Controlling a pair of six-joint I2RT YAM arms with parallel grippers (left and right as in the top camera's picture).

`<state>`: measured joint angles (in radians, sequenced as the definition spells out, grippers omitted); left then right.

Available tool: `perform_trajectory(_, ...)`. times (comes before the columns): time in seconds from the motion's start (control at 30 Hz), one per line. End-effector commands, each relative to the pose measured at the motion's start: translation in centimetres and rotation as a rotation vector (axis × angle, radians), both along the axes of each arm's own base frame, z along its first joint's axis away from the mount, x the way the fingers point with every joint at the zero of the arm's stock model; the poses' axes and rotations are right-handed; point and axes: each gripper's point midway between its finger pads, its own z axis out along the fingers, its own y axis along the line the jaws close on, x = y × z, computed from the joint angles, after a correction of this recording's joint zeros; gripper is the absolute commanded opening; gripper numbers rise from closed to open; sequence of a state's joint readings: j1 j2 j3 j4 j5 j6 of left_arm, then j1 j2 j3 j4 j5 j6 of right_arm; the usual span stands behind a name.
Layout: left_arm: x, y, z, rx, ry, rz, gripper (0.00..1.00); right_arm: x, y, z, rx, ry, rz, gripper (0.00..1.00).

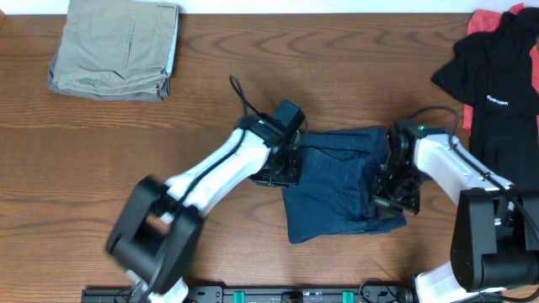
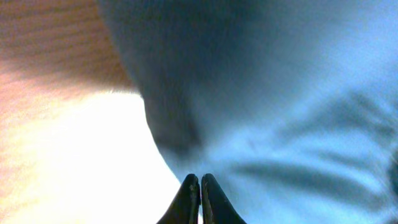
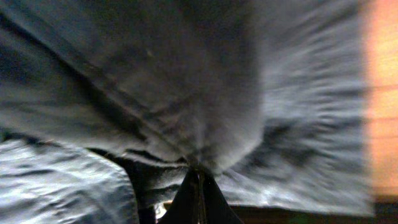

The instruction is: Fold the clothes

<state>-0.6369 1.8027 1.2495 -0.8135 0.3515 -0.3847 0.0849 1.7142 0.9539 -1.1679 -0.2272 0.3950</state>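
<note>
The dark navy denim garment (image 1: 337,181) lies partly folded in a rough square at the table's middle. My left gripper (image 1: 282,166) is at its left edge. In the left wrist view its jaws (image 2: 200,178) are shut right at the edge of the blue cloth (image 2: 280,106), and creases run toward the tips. My right gripper (image 1: 389,195) is at the garment's right side. In the right wrist view its jaws (image 3: 198,174) are shut on a bunched fold of the denim (image 3: 186,93). The waistband and button are not visible.
Folded khaki trousers (image 1: 115,48) lie at the back left. A black T-shirt with white lettering (image 1: 497,76) lies at the back right over a red cloth (image 1: 487,18). The brown wooden table (image 1: 126,135) surrounds the garment.
</note>
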Motion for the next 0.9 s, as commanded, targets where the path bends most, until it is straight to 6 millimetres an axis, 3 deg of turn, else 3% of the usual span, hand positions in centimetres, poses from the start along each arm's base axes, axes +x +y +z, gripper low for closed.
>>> perform_trajectory(0.0, -0.3, 0.1, 3.8, -0.054, -0.064, -0.013, 0.06, 2.5, -0.3, 1.7, -0.008, -0.069, 0.008, 0.01)
perform_trajectory(0.2, -2.8, -1.6, 5.0, -0.124, -0.009, -0.060, 0.06, 4.6, 3.6, 4.3, 0.255, -0.162, 0.097, 0.01)
perform_trajectory(0.43, -6.2, -4.6, 2.7, -0.097, 0.068, -0.117, 0.06, 3.7, 7.4, 5.6, 0.499, -0.205, 0.227, 0.01)
perform_trajectory(0.67, -9.2, -6.8, -0.5, -0.061, 0.187, -0.139, 0.06, 2.6, 8.8, 3.0, 0.492, -0.186, 0.177, 0.01)
perform_trajectory(0.87, -9.6, -6.8, -2.2, -0.024, 0.222, -0.124, 0.06, 1.6, 8.5, 0.3, 0.468, -0.178, 0.110, 0.01)
